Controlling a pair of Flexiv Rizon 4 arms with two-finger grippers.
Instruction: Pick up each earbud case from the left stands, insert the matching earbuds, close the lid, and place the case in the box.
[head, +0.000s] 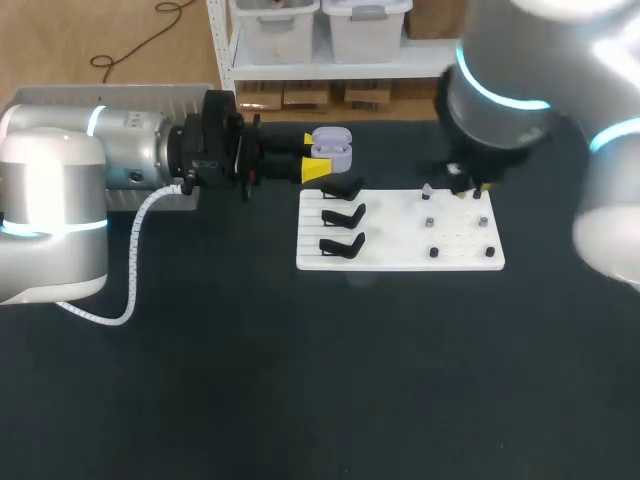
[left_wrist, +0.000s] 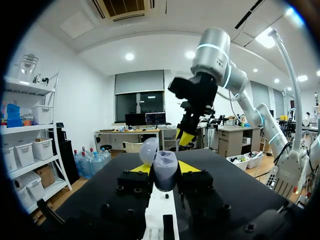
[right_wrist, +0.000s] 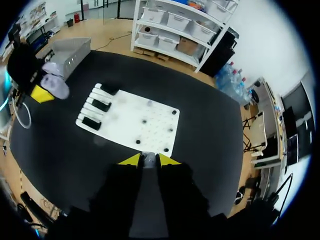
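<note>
Gripping the open earbud case (head: 333, 147), left claw (head: 318, 160) hangs beside the far-left corner of the board (head: 400, 262); right claw (right_wrist: 148, 161) pinches an earbud (right_wrist: 148, 158) over its far edge.

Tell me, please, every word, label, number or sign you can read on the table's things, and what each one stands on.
No text can be read in any view.
Earbud case in the left claw: plain surface, no print showing.
White board: no marks or numbers showing.
Black stands: no labels showing.
Earbuds on the board: too small to tell.
</note>
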